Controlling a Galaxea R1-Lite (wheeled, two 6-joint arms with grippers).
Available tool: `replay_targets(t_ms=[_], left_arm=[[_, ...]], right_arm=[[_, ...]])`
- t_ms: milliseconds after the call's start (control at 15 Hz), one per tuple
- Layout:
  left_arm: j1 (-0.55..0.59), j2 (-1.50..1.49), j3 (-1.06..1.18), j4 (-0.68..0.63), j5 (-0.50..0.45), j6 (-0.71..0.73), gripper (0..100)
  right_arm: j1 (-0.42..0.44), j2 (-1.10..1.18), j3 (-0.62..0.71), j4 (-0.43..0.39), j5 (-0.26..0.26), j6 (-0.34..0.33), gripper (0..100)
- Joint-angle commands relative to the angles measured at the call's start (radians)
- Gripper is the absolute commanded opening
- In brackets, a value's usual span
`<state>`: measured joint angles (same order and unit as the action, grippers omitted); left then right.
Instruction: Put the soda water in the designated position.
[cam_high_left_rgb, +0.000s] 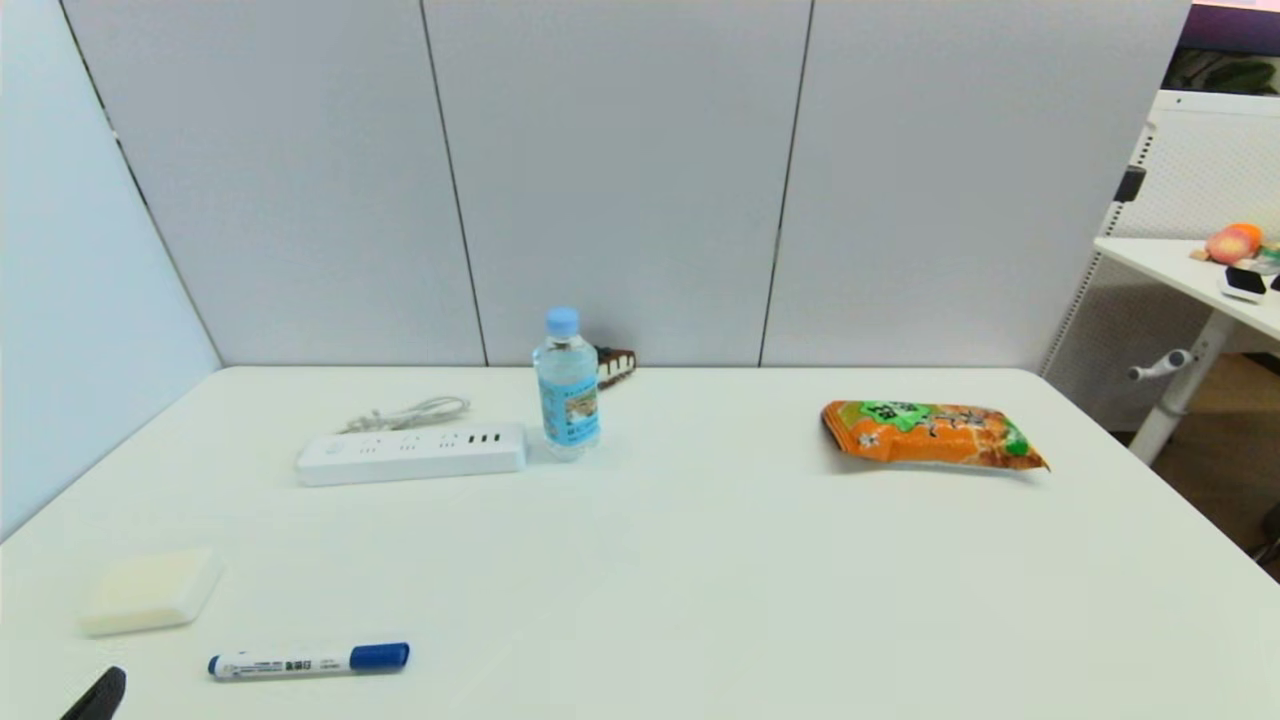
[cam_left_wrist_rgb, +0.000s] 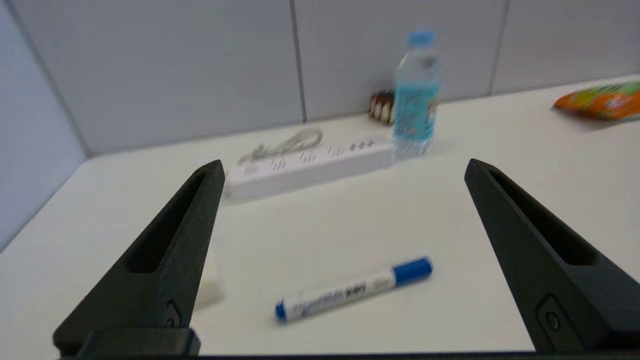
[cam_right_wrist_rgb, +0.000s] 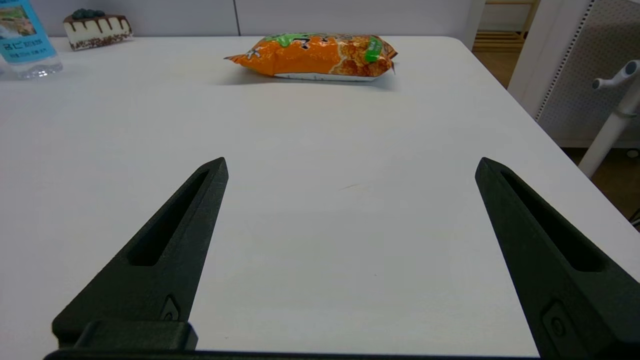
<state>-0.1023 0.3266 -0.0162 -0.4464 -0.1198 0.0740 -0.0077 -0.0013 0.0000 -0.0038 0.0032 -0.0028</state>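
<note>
left gripper raised at the near left, fingers spread wide, right gripper likewise agape, holding nothing

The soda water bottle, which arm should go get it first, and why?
Probably the left gripper: reach forward, open, toward the soda water. The bottle stands upright beside the power strip on the left half, untouched.
</note>
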Motion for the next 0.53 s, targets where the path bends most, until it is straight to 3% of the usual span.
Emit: replay_targets(t_ms=[67,333,533], left_arm=[[0.104,-0.058,0.016,0.048,0.034,-0.010,100],[0.110,-0.331,0.016,0.356,0.069,-0.010,100],[0.110,-0.327,0.016,0.449,0.123,-0.008,100]], right_arm=[[0.000,0.000,0.000,-0.001,0.000,0.000,100],[0.000,0.000,0.000,-0.001,0.000,0.000,100],[0.000,0.000,0.000,-0.001,0.000,0.001,100]])
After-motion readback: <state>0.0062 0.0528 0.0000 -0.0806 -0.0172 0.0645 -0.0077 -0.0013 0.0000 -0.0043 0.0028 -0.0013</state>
